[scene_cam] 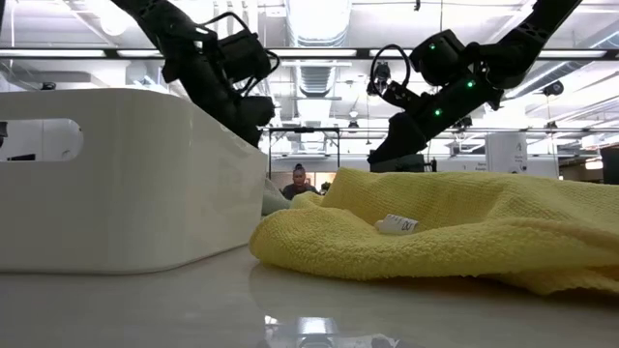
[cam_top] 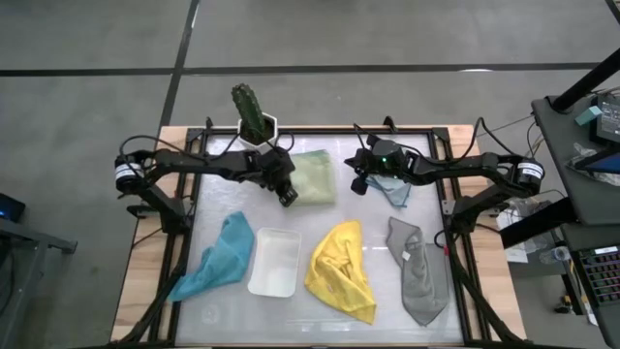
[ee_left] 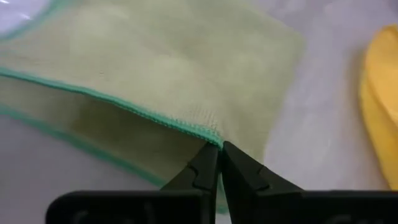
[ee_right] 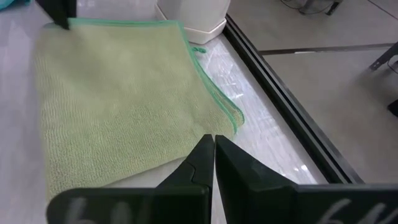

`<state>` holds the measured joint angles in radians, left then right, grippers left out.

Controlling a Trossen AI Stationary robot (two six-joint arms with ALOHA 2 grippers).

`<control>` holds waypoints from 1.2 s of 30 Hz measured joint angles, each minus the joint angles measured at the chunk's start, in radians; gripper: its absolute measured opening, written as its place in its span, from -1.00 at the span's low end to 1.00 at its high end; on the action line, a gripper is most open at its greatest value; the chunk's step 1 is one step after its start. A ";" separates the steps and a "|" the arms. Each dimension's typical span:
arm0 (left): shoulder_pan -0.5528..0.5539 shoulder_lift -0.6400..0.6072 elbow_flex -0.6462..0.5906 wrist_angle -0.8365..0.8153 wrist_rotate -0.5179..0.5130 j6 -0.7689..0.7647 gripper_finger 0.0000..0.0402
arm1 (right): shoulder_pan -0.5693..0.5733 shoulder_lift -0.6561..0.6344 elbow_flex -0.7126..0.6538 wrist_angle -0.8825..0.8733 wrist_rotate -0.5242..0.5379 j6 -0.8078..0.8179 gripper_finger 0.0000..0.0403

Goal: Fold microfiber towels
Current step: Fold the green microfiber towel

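Observation:
The pale green towel (cam_top: 313, 177) lies at the table's far middle, with one layer over another. My left gripper (cam_top: 287, 196) is shut on its near left corner. My right gripper (cam_top: 356, 182) is shut in the air, to the right of the towel. The light blue towel (cam_top: 393, 190) lies bunched under my right arm. The teal towel (cam_top: 221, 257), the yellow towel (cam_top: 341, 271) and the grey towel (cam_top: 417, 281) lie crumpled along the near half. The yellow towel (scene_cam: 435, 227) fills the low view's front. My left gripper pinches the corner of the green towel's upper layer (ee_left: 208, 132) between its two fingers, at the green-stitched hem. That layer is raised a little off the lower layer (ee_left: 106, 134), which lies on the table. My right gripper's shut fingertips (ee_right: 205, 152) stand off the towel's right edge; they do not touch it.
A white rectangular tray (cam_top: 274, 262) stands between the teal and yellow towels, and its wall (scene_cam: 116, 184) fills the low view's left. A plant in a white pot (cam_top: 254, 118) stands at the far edge, beside the green towel. A dark frame (cam_top: 455, 194) rims the table.

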<state>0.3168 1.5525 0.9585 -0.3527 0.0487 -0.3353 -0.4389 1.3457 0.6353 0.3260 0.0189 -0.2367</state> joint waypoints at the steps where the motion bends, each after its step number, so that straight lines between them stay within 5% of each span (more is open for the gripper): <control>1: 0.000 0.002 0.000 0.001 0.017 -0.003 -0.98 | 0.000 0.000 0.000 0.000 0.000 0.000 -0.96; 11: -0.009 0.005 0.000 -0.009 0.021 -0.047 -0.98 | 0.000 0.000 0.000 -0.006 -0.005 0.001 -0.96; 18: -0.004 0.004 0.004 -0.083 0.003 0.010 -0.95 | 0.002 0.000 0.001 0.000 -0.193 0.033 -0.95; 31: -0.004 -0.002 0.000 -0.115 -0.064 0.092 -0.19 | 0.112 0.002 0.025 0.004 -0.203 0.056 -0.49; 36: -0.012 -0.042 -0.002 -0.140 -0.084 0.134 -0.04 | 0.192 0.073 0.025 0.032 -0.203 0.091 -0.37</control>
<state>0.3051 1.5108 0.9566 -0.4927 -0.0353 -0.2011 -0.2464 1.4182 0.6601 0.3584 -0.1845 -0.1454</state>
